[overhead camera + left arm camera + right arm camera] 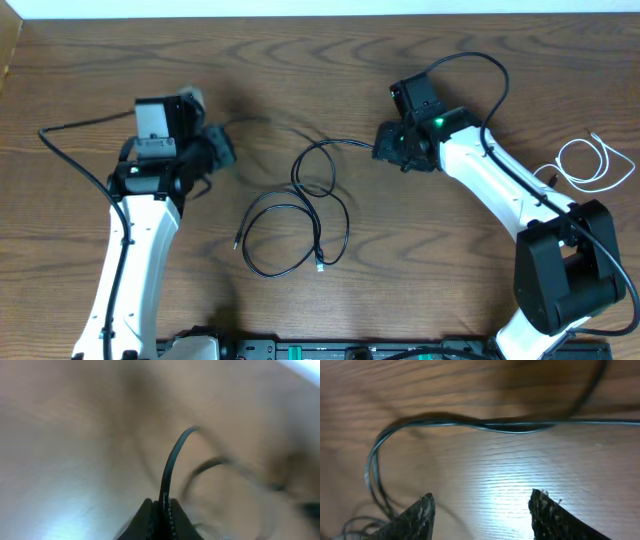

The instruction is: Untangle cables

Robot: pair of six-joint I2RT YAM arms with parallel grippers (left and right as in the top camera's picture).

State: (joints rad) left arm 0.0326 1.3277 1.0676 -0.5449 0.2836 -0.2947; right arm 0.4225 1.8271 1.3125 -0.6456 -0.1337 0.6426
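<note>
Black cables (300, 215) lie in overlapping loops at the table's middle, with small plug ends near the front. A coiled white cable (590, 165) lies apart at the far right. My left gripper (218, 150) is left of the loops; in the left wrist view its jaws (162, 506) are shut on a thin black cable (172, 457) that arcs up out of them. My right gripper (385, 147) is at the right end of the upper loop. In the right wrist view it is open (482, 496) and empty, and a black cable (485, 425) runs across the table beyond the fingertips.
Thicker black wires run from the arms: one loops behind the right arm (490, 70), one trails left of the left arm (70, 150). The wooden table (300, 60) ends at a pale edge along the back. A black rail (300, 350) sits at the front.
</note>
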